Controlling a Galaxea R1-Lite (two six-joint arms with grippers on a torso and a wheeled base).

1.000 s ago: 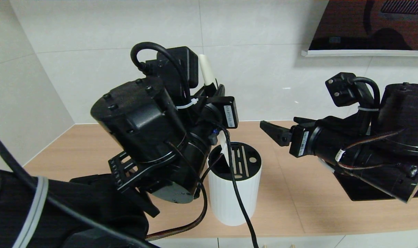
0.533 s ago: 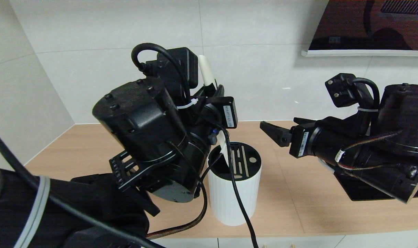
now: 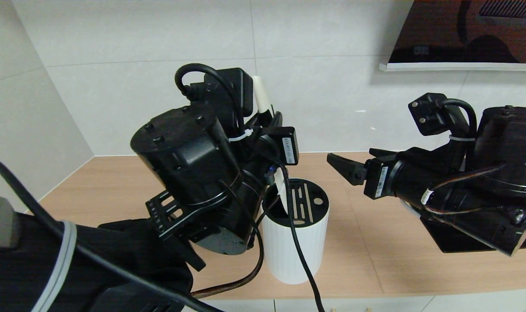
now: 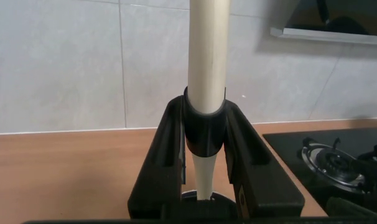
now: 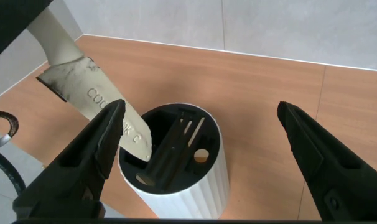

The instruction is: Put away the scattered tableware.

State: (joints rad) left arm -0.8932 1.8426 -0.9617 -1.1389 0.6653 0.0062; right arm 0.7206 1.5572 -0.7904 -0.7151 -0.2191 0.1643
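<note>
Left claw (image 4: 206, 134) is clamped tight around the cream handle of a knife (image 3: 259, 93), up above the left edge of the white knife holder (image 3: 295, 234), which stands on the wooden tabletop (image 3: 115, 182). The handle sticks up past the claw and the blade hangs tilted below it, with the tip dipping into the holder's big opening. Right claw (image 5: 200, 124) is spread wide with nothing in it, hovering above and right of the holder. A black hob (image 3: 453, 238) lies further right.
</note>
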